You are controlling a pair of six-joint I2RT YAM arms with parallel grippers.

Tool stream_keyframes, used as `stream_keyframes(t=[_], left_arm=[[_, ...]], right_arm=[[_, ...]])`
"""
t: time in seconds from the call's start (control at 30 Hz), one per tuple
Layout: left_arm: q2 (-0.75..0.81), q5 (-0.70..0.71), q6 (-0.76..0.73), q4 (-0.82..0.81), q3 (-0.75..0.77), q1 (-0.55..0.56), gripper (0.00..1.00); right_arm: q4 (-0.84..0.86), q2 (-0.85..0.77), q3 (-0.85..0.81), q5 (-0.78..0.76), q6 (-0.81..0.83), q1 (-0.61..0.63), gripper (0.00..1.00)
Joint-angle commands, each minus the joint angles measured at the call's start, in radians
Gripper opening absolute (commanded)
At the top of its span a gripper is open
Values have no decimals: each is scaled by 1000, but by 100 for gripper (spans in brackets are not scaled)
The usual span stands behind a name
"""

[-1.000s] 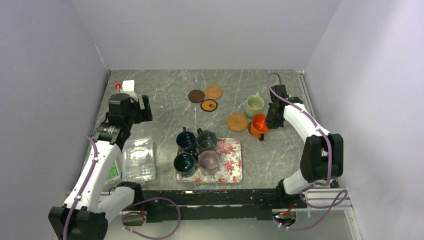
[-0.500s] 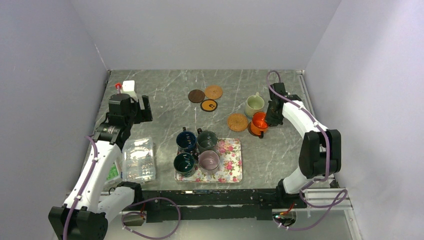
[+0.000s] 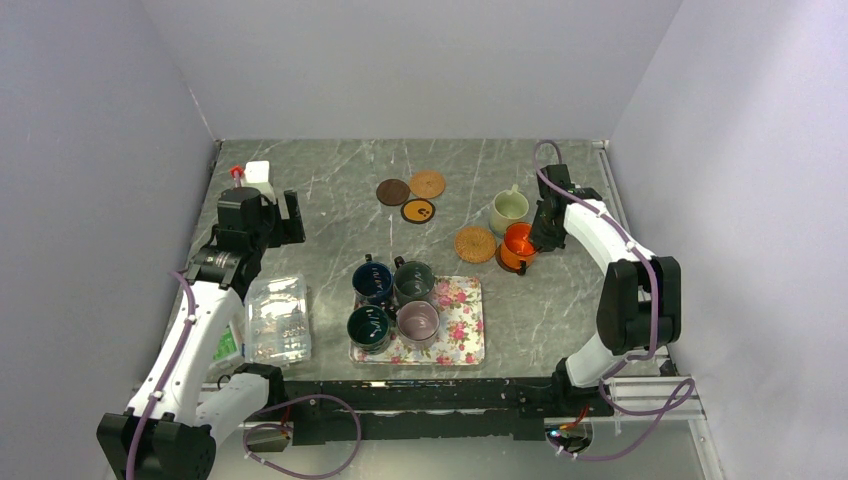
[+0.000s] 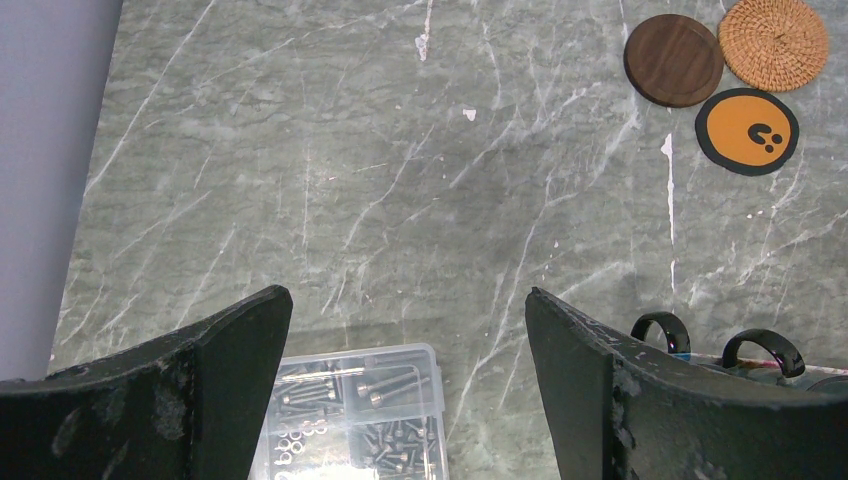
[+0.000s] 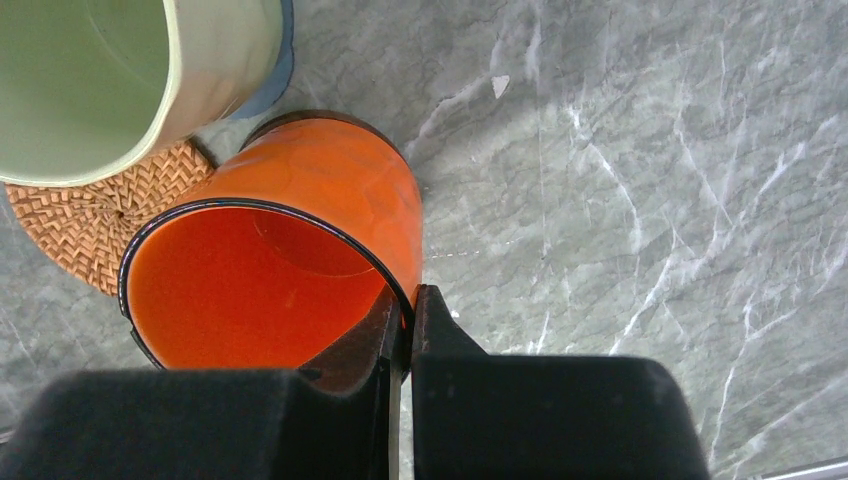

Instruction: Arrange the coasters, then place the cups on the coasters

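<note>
The right end effector was pressed together on the wall of the bright orange glazed mug. One finger sat inside the rim and one outside, a thin pinch at a single spot. That was the chief risk. The glaze looked slick, and with the weight hanging to one side of the fingers the mug could swing or slip out on a quick move. Whether its base rested on a dark brown coaster or hung just above it could not be told from either view.

Just left of the fingers, beside the mug, lay the tan woven round coaster. A low, dragging carry could shove that coaster aside instead of landing on it. An off-centre set-down would leave the mug rocking on the edge of the weave. Just beyond stood the pale cream-green mug, near enough for the orange mug to knock it during the shift.

Well apart, the left end effector hung spread wide and empty over the clear plastic compartment box. Far ahead to its right lay the dark brown wooden disc, a second woven coaster and the black disc with an orange face, none bearing a cup.
</note>
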State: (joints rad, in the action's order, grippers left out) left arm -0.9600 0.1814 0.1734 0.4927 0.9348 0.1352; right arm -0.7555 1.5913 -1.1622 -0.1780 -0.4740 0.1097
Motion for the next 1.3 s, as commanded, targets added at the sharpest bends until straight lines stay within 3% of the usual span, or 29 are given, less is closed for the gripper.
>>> stream_keyframes(t=[0.0, 0.93, 1.1, 1.27], left_arm=[[5, 0, 0, -13, 2, 4, 94], [13, -5, 2, -11, 2, 4, 94], [14, -4, 3, -11, 2, 4, 94], [15, -4, 3, -11, 2, 4, 94]], right_arm=[[16, 3, -60, -21, -24, -4, 0], [-30, 25, -77, -53, -48, 21, 0], [-28, 26, -79, -41, -42, 21, 18], [-28, 23, -80, -35, -39, 21, 28]])
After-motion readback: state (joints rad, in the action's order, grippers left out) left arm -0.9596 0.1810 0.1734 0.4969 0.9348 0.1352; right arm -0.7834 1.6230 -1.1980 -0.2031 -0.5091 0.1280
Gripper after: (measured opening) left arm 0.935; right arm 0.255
